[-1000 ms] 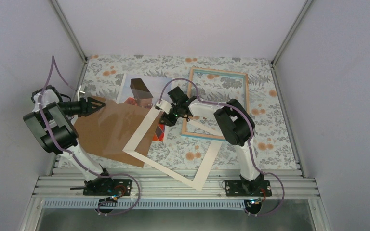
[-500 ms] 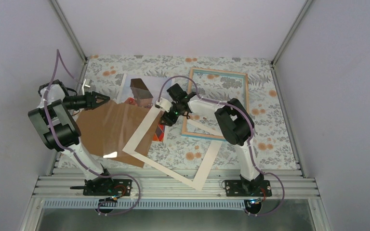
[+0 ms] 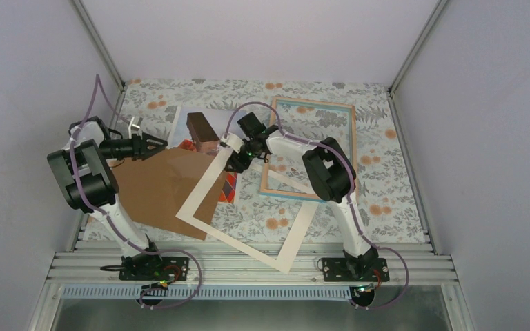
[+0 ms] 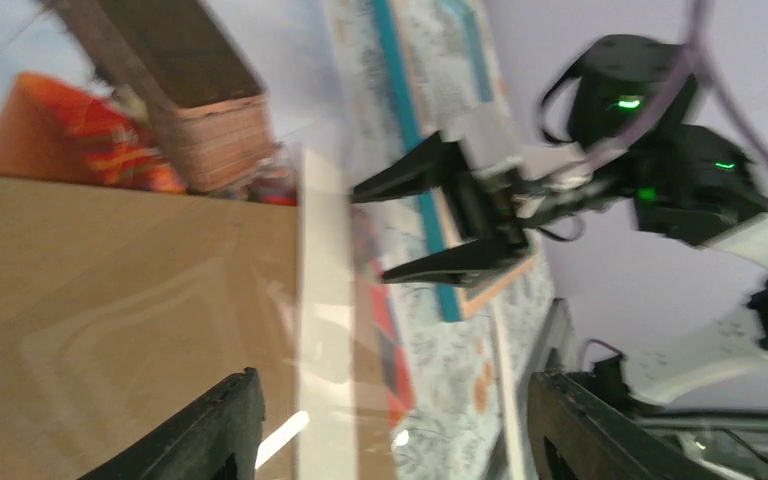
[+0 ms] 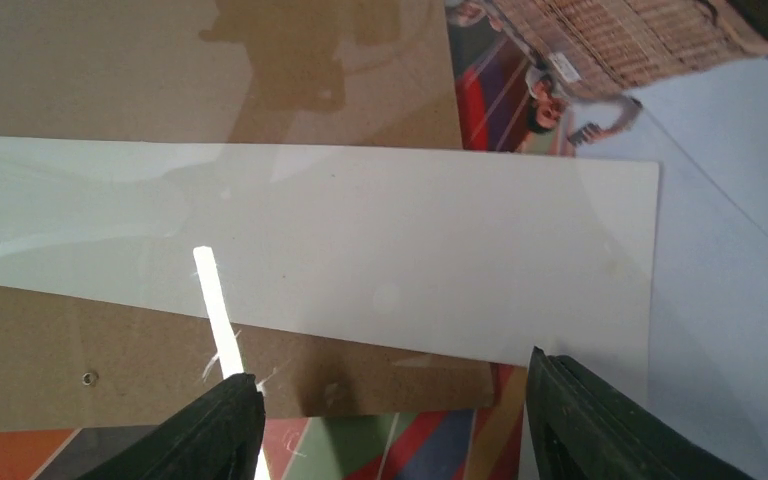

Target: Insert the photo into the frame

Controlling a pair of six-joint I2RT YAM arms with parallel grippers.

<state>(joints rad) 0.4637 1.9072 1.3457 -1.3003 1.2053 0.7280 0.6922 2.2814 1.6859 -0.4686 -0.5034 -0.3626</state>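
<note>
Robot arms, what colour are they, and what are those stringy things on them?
The left arm and right arm have white tubes, chunky black joints and pointy black jaws. The stringy things are purple cables looping along them. Little green lights glow near the right wrist.

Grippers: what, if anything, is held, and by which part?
Nothing. The left gripper and right gripper are both open and empty; the right is over a corner of the mat.

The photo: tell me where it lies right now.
In the top view the photo lies flat left of centre, just left of the frame, its near part covered by the brown backing board and the cream mat.
</note>
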